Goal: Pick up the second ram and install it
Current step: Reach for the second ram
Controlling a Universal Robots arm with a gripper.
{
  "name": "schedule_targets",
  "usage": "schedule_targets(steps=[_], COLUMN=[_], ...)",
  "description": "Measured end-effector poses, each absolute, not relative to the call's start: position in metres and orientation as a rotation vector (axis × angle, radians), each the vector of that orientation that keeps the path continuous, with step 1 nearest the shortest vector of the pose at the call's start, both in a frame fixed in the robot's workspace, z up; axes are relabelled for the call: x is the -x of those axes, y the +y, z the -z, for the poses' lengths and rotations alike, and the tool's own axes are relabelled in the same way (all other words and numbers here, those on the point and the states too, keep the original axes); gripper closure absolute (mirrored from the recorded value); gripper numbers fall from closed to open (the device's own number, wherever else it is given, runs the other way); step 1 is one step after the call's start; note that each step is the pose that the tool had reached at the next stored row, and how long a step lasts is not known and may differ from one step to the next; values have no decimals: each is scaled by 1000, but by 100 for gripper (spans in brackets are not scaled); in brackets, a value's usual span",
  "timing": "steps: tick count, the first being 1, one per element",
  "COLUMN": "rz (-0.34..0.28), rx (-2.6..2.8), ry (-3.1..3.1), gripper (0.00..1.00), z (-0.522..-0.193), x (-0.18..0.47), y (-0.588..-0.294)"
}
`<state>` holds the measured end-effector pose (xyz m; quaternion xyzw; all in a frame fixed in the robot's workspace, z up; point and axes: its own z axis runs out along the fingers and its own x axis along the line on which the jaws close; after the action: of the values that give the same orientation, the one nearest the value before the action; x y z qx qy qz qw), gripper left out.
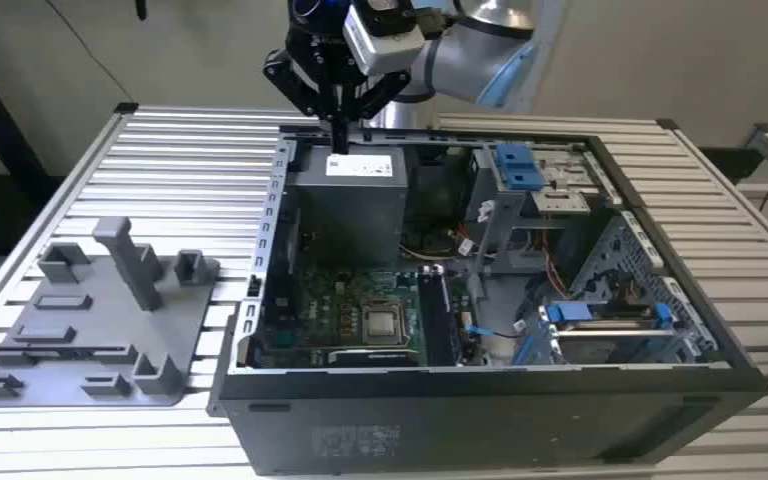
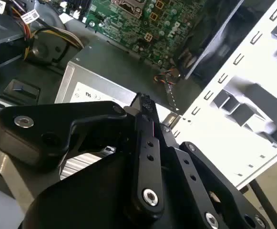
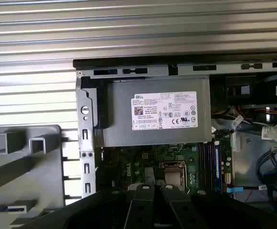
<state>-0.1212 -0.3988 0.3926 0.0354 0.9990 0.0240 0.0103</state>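
Gripper (image 1: 340, 142) clenched on nothing, above the case (image 1: 491, 410).
Exterior view: likely second ram (image 1: 71, 352) at its 7 o'clock, in the tray (image 1: 51, 392), lying 9-to-3.

Bright light glares off the slatted table (image 3: 128, 28), leaving the case (image 1: 491, 410) interior shadowed.

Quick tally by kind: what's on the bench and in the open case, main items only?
computer case: 1
grey tray: 1
power supply: 1
motherboard: 1
gripper: 1
Total: 5
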Motion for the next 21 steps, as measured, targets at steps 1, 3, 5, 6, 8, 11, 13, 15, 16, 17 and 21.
schedule_targets(steps=[1, 3, 5, 6, 8, 11, 13, 15, 16, 17, 21], rz=[-75, -75, -75, -75, -75, -75, -75, -75, -75, -75, -75], rx=[-110, -110, -110, -110, -111, -110, -111, -110, -110, -111, -111], ry=[3118, 3118, 3118, 3118, 3118, 3118, 3118, 3119, 3119, 3120, 3123], gripper=[89, 89, 89, 89, 89, 89, 89, 89, 89, 89, 89], z=[-393, -393, -393, -393, -393, -393, -393, -393, -393, -393, -393], x=[121, 121, 121, 121, 121, 122, 123, 125, 127, 128, 131], y=[-399, -399, -399, -399, -399, -399, -399, -399, -399, -399, -399])
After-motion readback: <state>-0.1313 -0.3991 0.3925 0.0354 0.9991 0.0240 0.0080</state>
